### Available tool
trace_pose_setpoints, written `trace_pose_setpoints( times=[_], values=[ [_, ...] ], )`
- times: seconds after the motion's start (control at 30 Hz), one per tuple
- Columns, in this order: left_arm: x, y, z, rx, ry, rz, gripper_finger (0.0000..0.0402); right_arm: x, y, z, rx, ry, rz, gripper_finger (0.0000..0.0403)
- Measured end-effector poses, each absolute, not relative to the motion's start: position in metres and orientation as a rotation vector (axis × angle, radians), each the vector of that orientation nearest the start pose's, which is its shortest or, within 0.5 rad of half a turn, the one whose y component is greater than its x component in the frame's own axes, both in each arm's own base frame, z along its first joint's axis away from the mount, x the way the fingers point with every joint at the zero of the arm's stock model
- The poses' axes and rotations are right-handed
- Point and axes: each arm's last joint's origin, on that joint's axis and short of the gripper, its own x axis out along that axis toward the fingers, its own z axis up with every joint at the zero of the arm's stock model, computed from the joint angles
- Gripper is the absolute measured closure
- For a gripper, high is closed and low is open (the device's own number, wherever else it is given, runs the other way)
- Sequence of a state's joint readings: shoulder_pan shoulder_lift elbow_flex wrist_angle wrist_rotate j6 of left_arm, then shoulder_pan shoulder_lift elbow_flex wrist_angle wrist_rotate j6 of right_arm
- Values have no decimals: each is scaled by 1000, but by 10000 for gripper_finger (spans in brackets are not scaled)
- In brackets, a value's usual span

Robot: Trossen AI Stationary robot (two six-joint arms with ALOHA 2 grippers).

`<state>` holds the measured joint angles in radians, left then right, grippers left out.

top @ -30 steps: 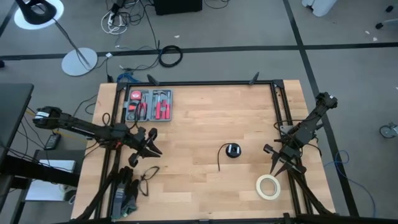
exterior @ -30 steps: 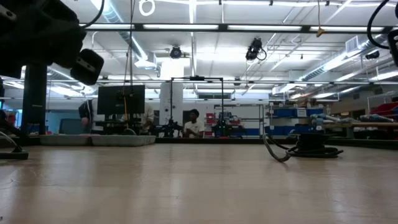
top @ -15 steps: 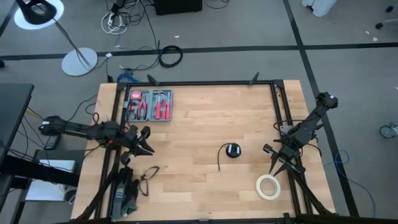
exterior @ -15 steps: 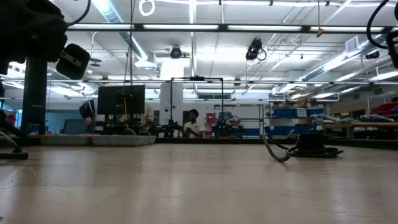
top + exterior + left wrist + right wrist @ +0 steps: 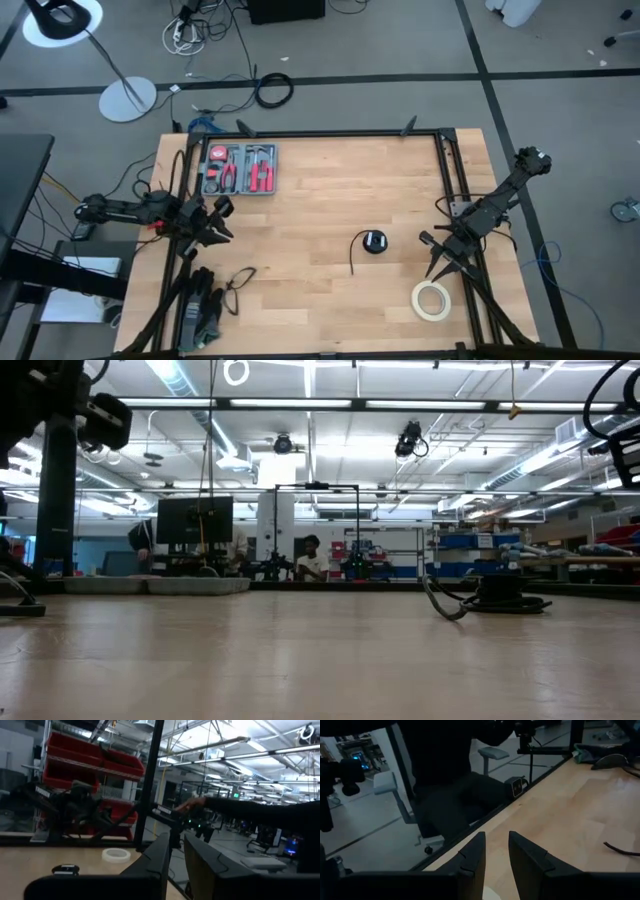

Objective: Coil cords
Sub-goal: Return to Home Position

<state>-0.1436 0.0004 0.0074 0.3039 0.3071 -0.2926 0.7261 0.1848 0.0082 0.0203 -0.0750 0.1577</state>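
Cord [image 5: 373, 242] lies mid table [image 5: 320, 190], small coil w/ short loose tail, nearer right gripper [image 5: 436, 266] than left gripper [image 5: 223, 222], both w/ fingers slightly apart & empty; prob. light, limp, springy, so pinch the tail, not the coil.
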Motion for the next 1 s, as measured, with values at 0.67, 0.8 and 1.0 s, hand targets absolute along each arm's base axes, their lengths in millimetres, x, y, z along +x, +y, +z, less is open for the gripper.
trace_pose_setpoints(
  times=[0.67, 0.8, 1.0],
  values=[
    [88, -23, 196, -260, -262, -509, 337, 79, 73, 154, 104, 198, 783, 318],
    [88, -23, 196, -260, -262, -509, 337, 79, 73, 154, 104, 198, 784, 318],
    [88, -23, 196, -260, -262, -509, 337, 79, 73, 154, 104, 198, 784, 318]
  ],
)
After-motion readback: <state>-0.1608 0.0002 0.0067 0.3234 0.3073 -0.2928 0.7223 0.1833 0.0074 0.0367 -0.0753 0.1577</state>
